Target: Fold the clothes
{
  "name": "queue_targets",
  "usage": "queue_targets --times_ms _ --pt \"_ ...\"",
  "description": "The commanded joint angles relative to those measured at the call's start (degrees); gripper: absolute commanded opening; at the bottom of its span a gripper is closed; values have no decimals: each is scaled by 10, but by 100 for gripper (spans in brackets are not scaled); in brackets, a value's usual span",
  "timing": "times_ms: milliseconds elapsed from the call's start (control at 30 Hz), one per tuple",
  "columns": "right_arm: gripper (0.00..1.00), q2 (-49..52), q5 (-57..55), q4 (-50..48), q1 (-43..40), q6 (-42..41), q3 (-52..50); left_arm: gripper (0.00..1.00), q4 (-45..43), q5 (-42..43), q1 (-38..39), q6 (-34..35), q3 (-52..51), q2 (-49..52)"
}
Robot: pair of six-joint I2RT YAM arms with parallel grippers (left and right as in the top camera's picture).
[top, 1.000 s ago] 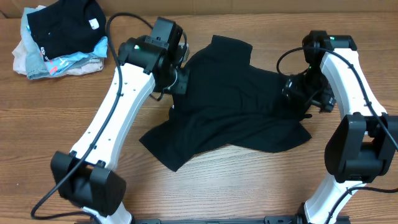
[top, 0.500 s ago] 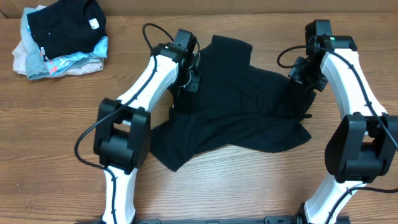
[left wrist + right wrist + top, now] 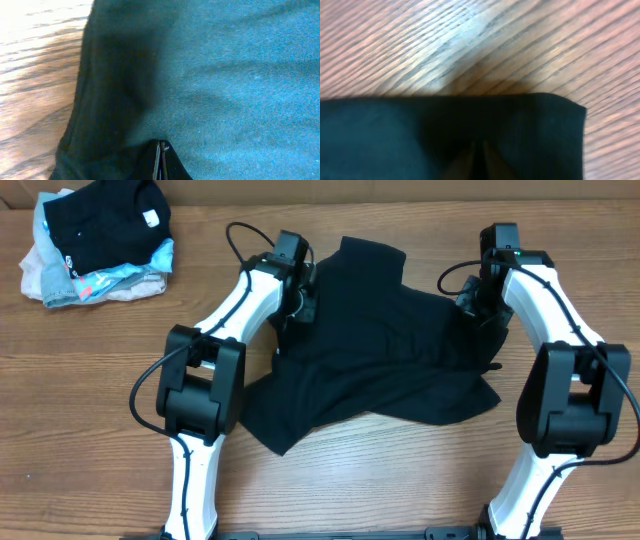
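Wooden table (image 3: pixel 400 480), black T-shirt (image 3: pixel 380 350), garment pile (image 3: pixel 95 255)

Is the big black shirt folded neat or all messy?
Messy: the black shirt lies spread and rumpled on the table, not folded neat.

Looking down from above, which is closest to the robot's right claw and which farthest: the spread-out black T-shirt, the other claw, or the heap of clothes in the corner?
1. black T-shirt: the right gripper is closing on its right edge.
2. left gripper: across the shirt, at its left edge.
3. pile of clothes: off in the far-left corner.
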State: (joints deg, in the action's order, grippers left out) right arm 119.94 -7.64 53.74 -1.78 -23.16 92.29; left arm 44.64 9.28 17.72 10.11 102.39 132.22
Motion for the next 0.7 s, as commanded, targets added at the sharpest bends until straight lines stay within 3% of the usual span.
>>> queue_targets --times_ms 0,167,333,667 --pt "5 16 2 -5 -2 7 -9 4 2 -9 -26 -2 -3 35" --pt "10 39 31 -3 -2 10 -11 4 -12 -13 -60 -2 -3 35" --pt "13 56 50 -14 -2 21 -27 4 -17 -83 -97 21 -3 35" --pt "39 72 45 -106 -5 72 -24 4 -16 -139 -177 44 -2 32"
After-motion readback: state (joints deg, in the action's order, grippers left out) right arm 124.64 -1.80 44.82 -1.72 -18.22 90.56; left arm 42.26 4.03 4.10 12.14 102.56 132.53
